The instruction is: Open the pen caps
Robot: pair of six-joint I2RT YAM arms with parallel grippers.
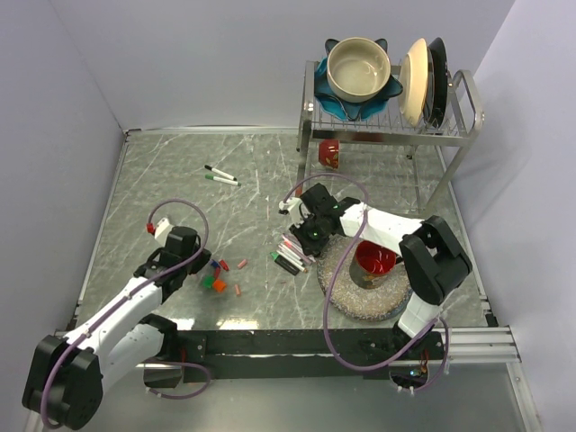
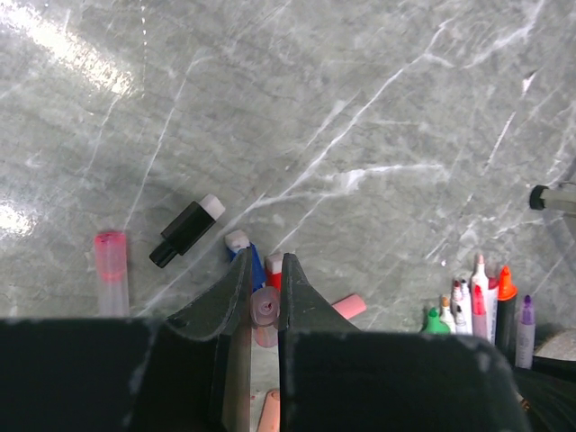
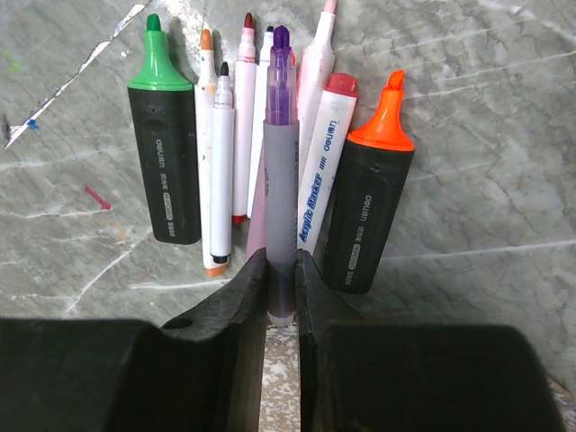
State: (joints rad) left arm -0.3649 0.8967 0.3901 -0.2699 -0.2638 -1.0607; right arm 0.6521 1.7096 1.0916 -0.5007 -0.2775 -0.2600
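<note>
Grey stone-look tabletop (image 1: 180,180), glossy and veined with white, fills my top view. At its far right stands a bright metal wire dish rack (image 1: 396,135) carrying a beige bowl (image 1: 358,67) and upright plates (image 1: 418,81). Nearer me, a round speckled mat (image 1: 355,301) carries a red cup (image 1: 373,259).

My right gripper (image 3: 281,261) is clamped on a purple marker (image 3: 281,207). The 2 black fingers stand nearly together with the smooth grey-violet barrel pinched between them, its uncapped purple tip pointing away from the wrist. The marker sits in the middle of a row of uncapped markers on the table. Flanking the row are 2 chunky black highlighters with wedge nibs, a green-tipped one (image 3: 162,153) on the left and an orange-tipped one (image 3: 371,198) on the right. Between them lie slim white barrels (image 3: 222,171).

My left gripper (image 2: 267,261) is closed down on a pale pink cap (image 2: 264,310), a small translucent tube squeezed between the 2 fingers with its round open mouth facing the camera. Right at the fingertips lie a blue cap (image 2: 255,267) and a red cap (image 2: 274,264); I cannot tell whether they touch the fingers. A black cap (image 2: 184,232) with a white end lies tilted to the left, apart from the fingers, and a clear pink cap (image 2: 111,270) lies further left. In the top view a green cap (image 1: 207,282) and an orange cap (image 1: 220,286) sit side by side.
</note>
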